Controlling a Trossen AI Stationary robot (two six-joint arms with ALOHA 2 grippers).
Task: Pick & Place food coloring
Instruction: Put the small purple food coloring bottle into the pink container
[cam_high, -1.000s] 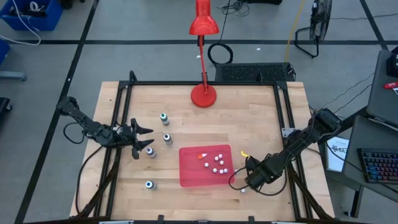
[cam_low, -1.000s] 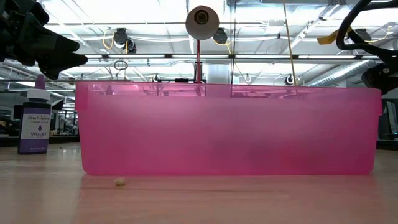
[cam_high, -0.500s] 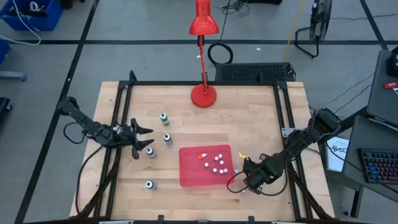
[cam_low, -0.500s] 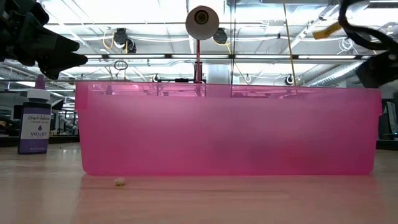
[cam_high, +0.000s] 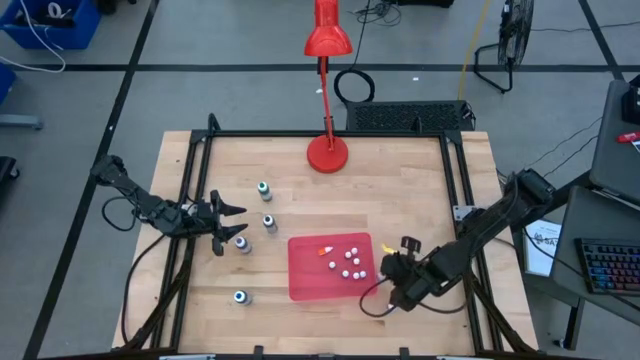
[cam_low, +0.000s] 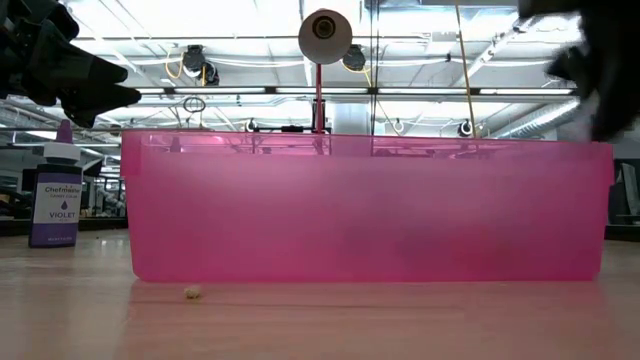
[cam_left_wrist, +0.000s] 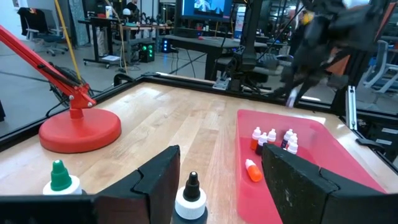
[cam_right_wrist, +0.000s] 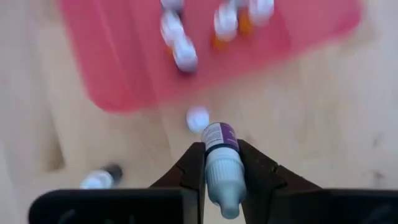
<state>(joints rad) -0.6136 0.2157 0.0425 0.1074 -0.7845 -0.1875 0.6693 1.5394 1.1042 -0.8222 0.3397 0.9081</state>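
Several small food coloring bottles (cam_high: 349, 262) stand in the flat red tray (cam_high: 305, 280). Others stand loose on the wood: a green-capped one (cam_high: 264, 188), one beside it (cam_high: 269, 222), one nearer the front (cam_high: 240, 296). My left gripper (cam_high: 228, 228) is open at the table's left. A dark-tipped bottle (cam_left_wrist: 191, 199) stands just ahead between its fingers, untouched. My right gripper (cam_right_wrist: 221, 163) hangs by the tray's right edge, shut on a purple-labelled bottle (cam_right_wrist: 219, 138). My right gripper pinches the bottle's pale part (cam_right_wrist: 219, 167) between its two fingers, which point down from above. The purple-labelled end (cam_right_wrist: 218, 132) sticks out past the fingertips toward the table. The bottle hangs clear of the wood, just outside the tray's edge.
A red desk lamp (cam_high: 327, 152) stands on its round base at the far middle. A white bottle (cam_right_wrist: 198, 118) stands on the wood under my right gripper. In the low view, the tray's pink wall (cam_low: 370, 215) fills the middle, with a violet bottle (cam_low: 55, 200) to its left.
My right gripper has moved toward the table's left and far side, from the wood right of the tray to the tray's right edge. In the low view the right arm has shifted and now shows blurred. The left arm and the loose bottles have kept still.
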